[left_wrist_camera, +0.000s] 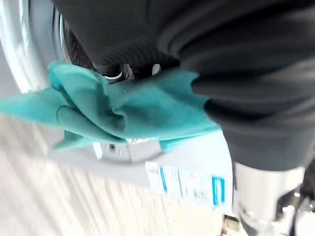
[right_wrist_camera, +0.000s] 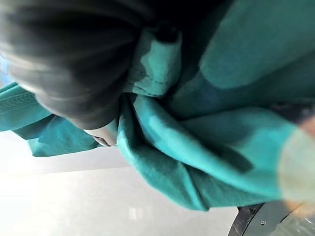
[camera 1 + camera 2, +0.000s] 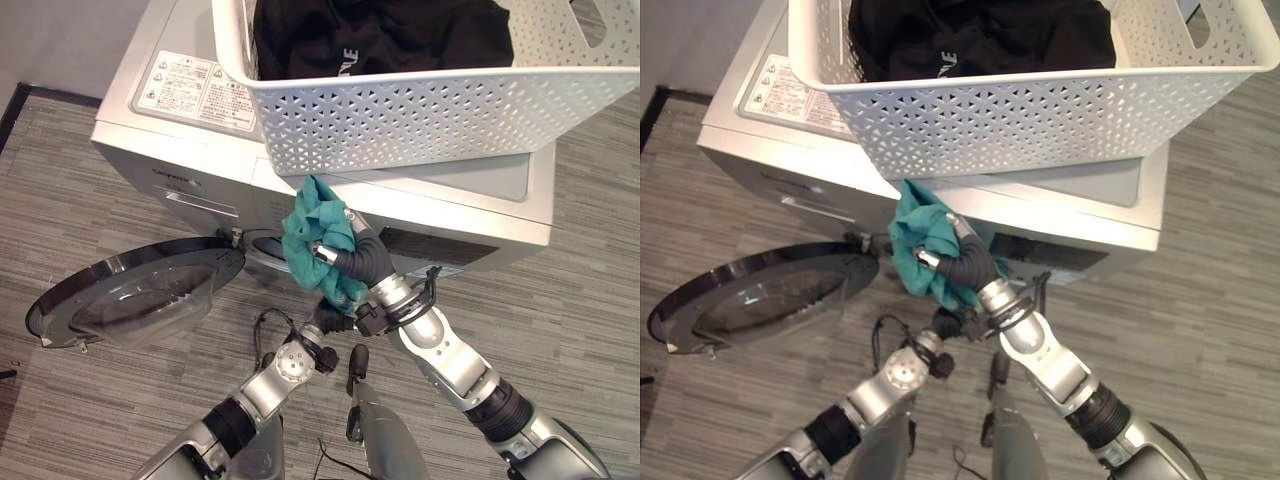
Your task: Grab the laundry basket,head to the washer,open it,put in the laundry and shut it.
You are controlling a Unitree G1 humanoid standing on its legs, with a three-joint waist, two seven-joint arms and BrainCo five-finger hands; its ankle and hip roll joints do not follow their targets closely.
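The white perforated laundry basket (image 3: 420, 120) stands on top of the silver washer (image 3: 180, 140), with black laundry (image 3: 380, 35) inside it. My right hand (image 3: 360, 258) is shut on a teal cloth (image 3: 315, 232), which hangs in front of the washer just below the basket, by the drum opening (image 3: 265, 248). In the right wrist view the bunched teal cloth (image 2: 206, 128) lies against the dark cover. My left hand (image 3: 328, 318) sits low under the right wrist, its fingers hidden behind the cloth and arm. The teal cloth (image 1: 123, 103) also shows in the left wrist view.
The round washer door (image 3: 140, 290) is swung fully open to the left, lying low over the grey striped floor (image 3: 60, 180). A label sticker (image 3: 195, 90) marks the washer's top. A dark baseboard runs along the far left wall.
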